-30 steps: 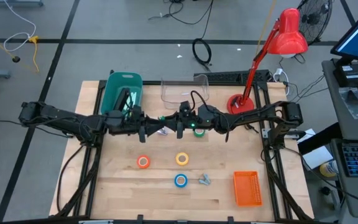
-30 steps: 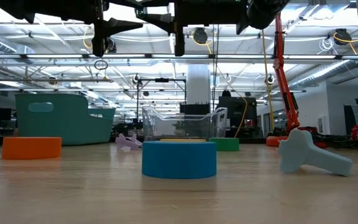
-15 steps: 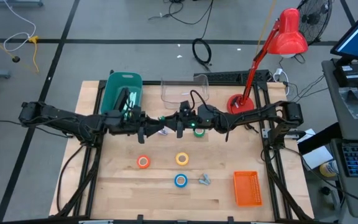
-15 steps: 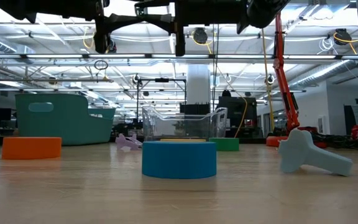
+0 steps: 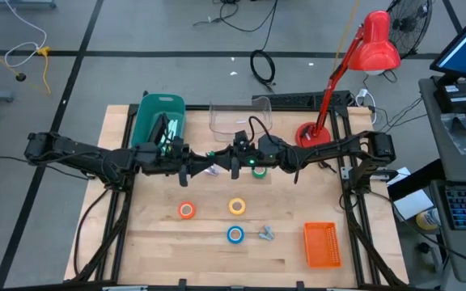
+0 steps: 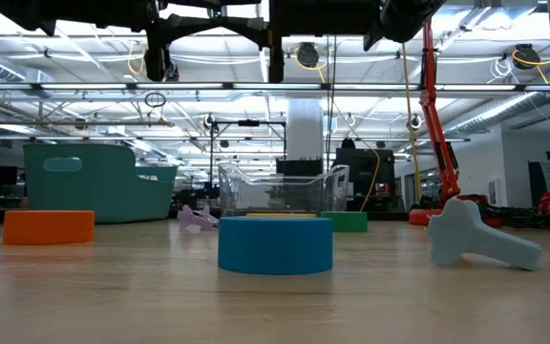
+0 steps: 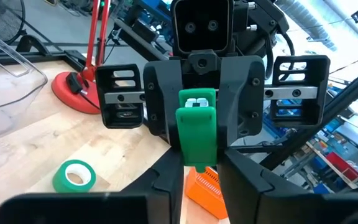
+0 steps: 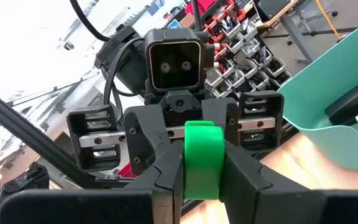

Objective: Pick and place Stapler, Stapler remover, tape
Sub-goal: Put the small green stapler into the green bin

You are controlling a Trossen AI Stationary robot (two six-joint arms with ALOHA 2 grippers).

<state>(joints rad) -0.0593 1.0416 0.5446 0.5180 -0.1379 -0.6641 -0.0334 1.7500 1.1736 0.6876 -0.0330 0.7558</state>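
Both arms meet above the table's middle, the left gripper (image 5: 201,168) and the right gripper (image 5: 226,164) tip to tip. Each is shut on a small green piece (image 7: 197,127) (image 8: 202,149) held between them. Four tape rolls lie flat on the table: orange (image 5: 186,210), yellow (image 5: 237,207), blue (image 5: 235,234) and green (image 5: 259,171), the green one partly under the right arm. A pale blue-grey tool (image 5: 265,234) lies beside the blue roll. A pale purple tool (image 5: 211,170) lies under the grippers. A black stapler (image 5: 162,129) lies in the teal bin (image 5: 148,109). My left gripper (image 7: 202,158) pinches the green piece's lower part (image 7: 197,146) between its two fingers, coming level from the table's left. The piece is lifted clear, high above the table. My right gripper (image 8: 202,162) pinches the green piece (image 8: 202,177) between its two fingers, coming level from the table's right, opposite the left gripper.
A clear plastic tub (image 5: 239,117) stands at the far edge beside the teal bin. A red desk lamp (image 5: 314,129) stands at the far right. An orange basket (image 5: 322,244) sits at the near right. Bare wood lies along the near left of the table.
In the low view the left gripper's fingers have risen a little, high above the table. In the high view both arms have stayed where they were.
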